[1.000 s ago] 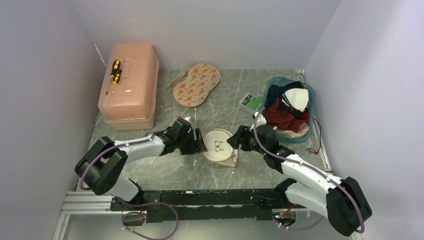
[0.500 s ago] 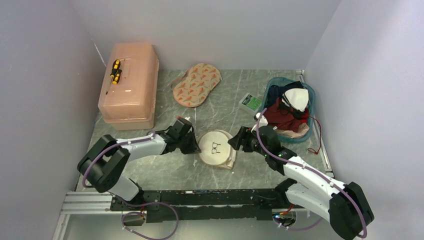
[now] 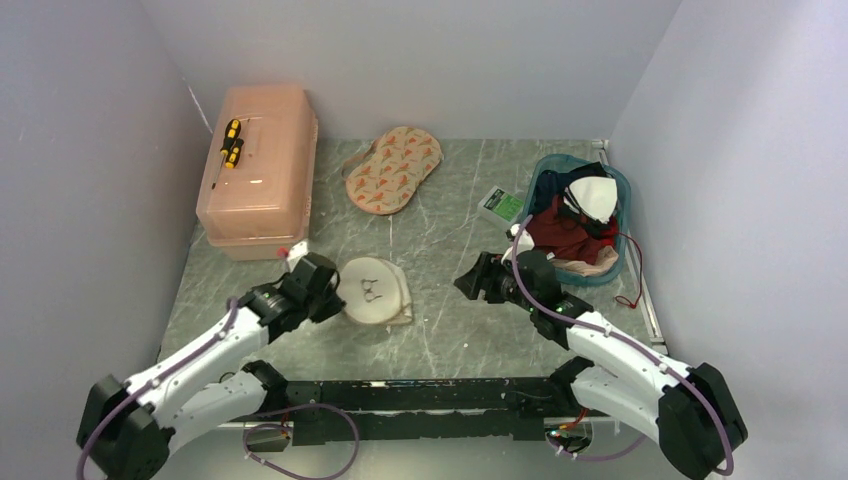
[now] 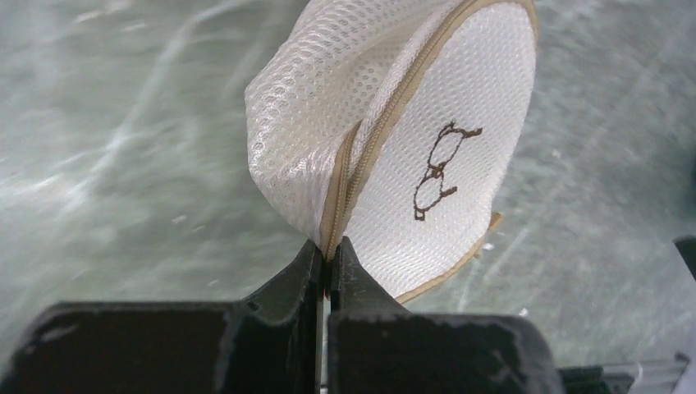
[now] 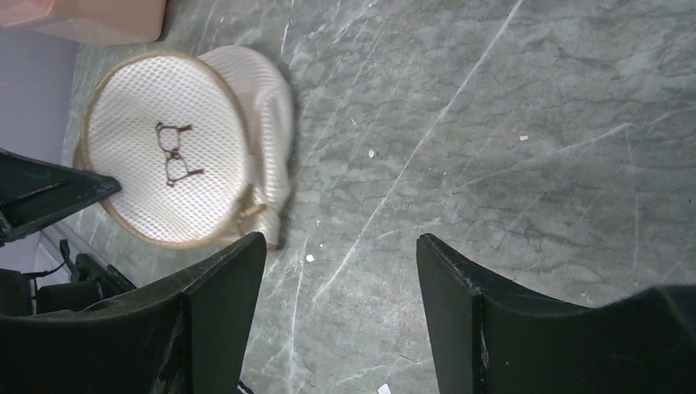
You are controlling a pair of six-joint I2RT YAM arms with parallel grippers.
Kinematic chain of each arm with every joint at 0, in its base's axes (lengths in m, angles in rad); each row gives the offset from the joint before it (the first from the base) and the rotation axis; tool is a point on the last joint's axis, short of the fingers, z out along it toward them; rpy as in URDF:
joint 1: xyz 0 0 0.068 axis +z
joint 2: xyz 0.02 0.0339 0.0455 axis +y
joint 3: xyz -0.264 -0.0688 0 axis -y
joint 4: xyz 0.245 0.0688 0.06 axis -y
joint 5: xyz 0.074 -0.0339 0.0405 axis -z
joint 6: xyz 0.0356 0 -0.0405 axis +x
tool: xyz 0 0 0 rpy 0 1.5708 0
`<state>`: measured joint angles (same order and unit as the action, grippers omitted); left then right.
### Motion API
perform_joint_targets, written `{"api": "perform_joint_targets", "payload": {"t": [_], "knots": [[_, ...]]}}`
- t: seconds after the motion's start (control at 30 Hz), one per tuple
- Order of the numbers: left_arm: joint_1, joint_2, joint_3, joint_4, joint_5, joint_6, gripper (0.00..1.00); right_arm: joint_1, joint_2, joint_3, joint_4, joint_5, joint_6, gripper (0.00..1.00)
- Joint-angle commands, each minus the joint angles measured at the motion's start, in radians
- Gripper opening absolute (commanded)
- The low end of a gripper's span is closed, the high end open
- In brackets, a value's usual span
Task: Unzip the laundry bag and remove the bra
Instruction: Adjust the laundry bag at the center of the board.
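Our left gripper [image 4: 328, 253] pinches the laundry bag [image 4: 427, 107] at its zip seam [image 4: 371, 144].
We see the right gripper [image 5: 338, 246] wide and empty, well off to the bag's right.

glasses icon [image 4: 439, 170] on laundry bag [image 3: 375, 292]; no txt

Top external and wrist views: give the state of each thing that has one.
laundry bag, zip closed where visible, rim pinched.
left gripper, shut on the laundry bag's rim.
right gripper, open, empty, apart from the bag.
pink box, lid closed, screwdriver on top.
teal basket, filled with clothes.
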<state>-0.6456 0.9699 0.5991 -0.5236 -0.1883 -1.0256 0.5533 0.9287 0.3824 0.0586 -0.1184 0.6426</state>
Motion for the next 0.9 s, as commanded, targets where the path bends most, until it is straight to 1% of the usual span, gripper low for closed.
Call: {"api": "perform_joint_targets", "payload": {"t": [0.0, 0.13, 0.2, 0.27, 0.33, 0.43, 0.57, 0.6, 0.63, 0.7, 0.73, 0.77, 0.8, 0.83, 0.87], "knots": [[0.024, -0.161, -0.039, -0.372, -0.197, -0.207, 0.03, -0.002, 0.021, 0.037, 0.070, -0.041, -0.014, 0.71], [0.034, -0.352, -0.064, -0.538, -0.303, -0.374, 0.03, -0.002, 0.043, 0.028, 0.102, -0.064, -0.011, 0.71], [0.035, -0.400, -0.075, -0.600, -0.346, -0.430, 0.03, -0.003, 0.056, 0.026, 0.114, -0.080, -0.008, 0.71], [0.037, -0.417, -0.083, -0.611, -0.366, -0.469, 0.03, -0.003, 0.065, 0.024, 0.125, -0.093, -0.004, 0.71], [0.039, -0.400, -0.093, -0.605, -0.389, -0.503, 0.03, -0.003, 0.073, 0.021, 0.138, -0.107, 0.001, 0.71], [0.055, -0.312, -0.102, -0.525, -0.407, -0.482, 0.03, -0.002, 0.087, 0.017, 0.154, -0.120, 0.006, 0.71], [0.120, -0.179, -0.131, -0.415, -0.337, -0.453, 0.03, -0.001, 0.080, 0.015, 0.151, -0.120, 0.005, 0.70], [0.132, -0.167, -0.138, -0.409, -0.324, -0.456, 0.07, -0.001, 0.074, 0.015, 0.143, -0.117, 0.003, 0.70], [0.137, -0.169, -0.141, -0.411, -0.318, -0.459, 0.14, -0.001, 0.068, 0.016, 0.137, -0.116, -0.001, 0.70], [0.138, -0.204, -0.133, -0.433, -0.313, -0.457, 0.31, -0.001, 0.061, 0.023, 0.123, -0.113, -0.010, 0.71], [0.138, -0.235, -0.120, -0.451, -0.310, -0.450, 0.42, -0.001, 0.059, 0.029, 0.119, -0.113, -0.014, 0.71], [0.138, -0.267, -0.105, -0.473, -0.307, -0.441, 0.52, -0.001, 0.058, 0.031, 0.118, -0.113, -0.016, 0.71], [0.138, -0.296, -0.072, -0.498, -0.299, -0.423, 0.60, -0.001, 0.058, 0.033, 0.118, -0.114, -0.016, 0.71], [0.138, -0.332, -0.039, -0.522, -0.287, -0.403, 0.65, -0.001, 0.059, 0.036, 0.116, -0.117, -0.016, 0.71], [0.138, -0.354, -0.004, -0.541, -0.269, -0.380, 0.69, -0.001, 0.059, 0.039, 0.115, -0.119, -0.016, 0.71]]}}
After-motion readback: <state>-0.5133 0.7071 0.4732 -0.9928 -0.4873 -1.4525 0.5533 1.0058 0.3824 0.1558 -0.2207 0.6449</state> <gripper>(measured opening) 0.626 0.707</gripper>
